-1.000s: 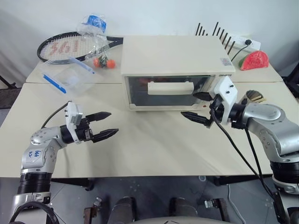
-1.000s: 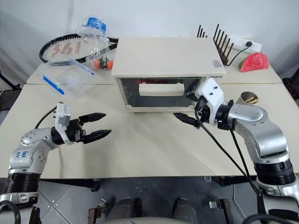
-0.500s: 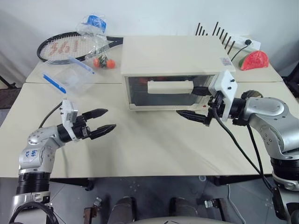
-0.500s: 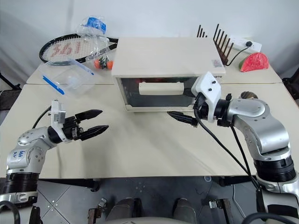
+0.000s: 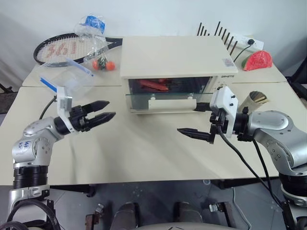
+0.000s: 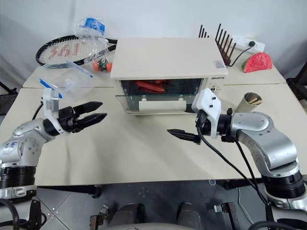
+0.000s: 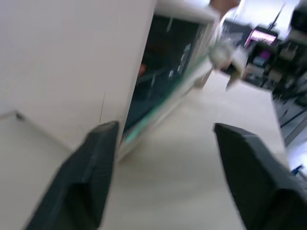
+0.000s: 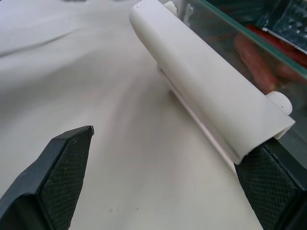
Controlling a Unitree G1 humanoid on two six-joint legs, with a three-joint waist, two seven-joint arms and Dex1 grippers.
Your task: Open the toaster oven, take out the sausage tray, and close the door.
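Note:
The cream-white toaster oven (image 5: pixel 175 55) stands mid-table. Its glass door (image 5: pixel 158 98) hangs partly open, tilted outward, with the bar handle (image 5: pixel 171 102) low in front. Inside lies the sausage tray, of which the red sausages (image 5: pixel 154 86) show over the door's top edge. My right gripper (image 5: pixel 194 120) is open in front of the oven's right side; its upper finger reaches the handle's right end (image 8: pixel 268 120), the lower one hangs over the table. To the left of the oven, my left gripper (image 5: pixel 101 110) hovers open above the table, holding nothing and pointing at the oven's side wall (image 7: pixel 72 62).
Far left lie a tennis racket (image 5: pixel 57 48), a plastic bag (image 5: pixel 93 26) and a clear plastic box (image 5: pixel 64 79). A dark rack (image 5: pixel 220 33), a power strip (image 5: pixel 252 42) and a watermelon slice (image 5: pixel 257 60) sit far right. A cup of sticks stands behind my right arm.
The door has swung from shut to partly open as my right gripper drew back toward me at the handle. My left gripper rose and its fingers narrowed.

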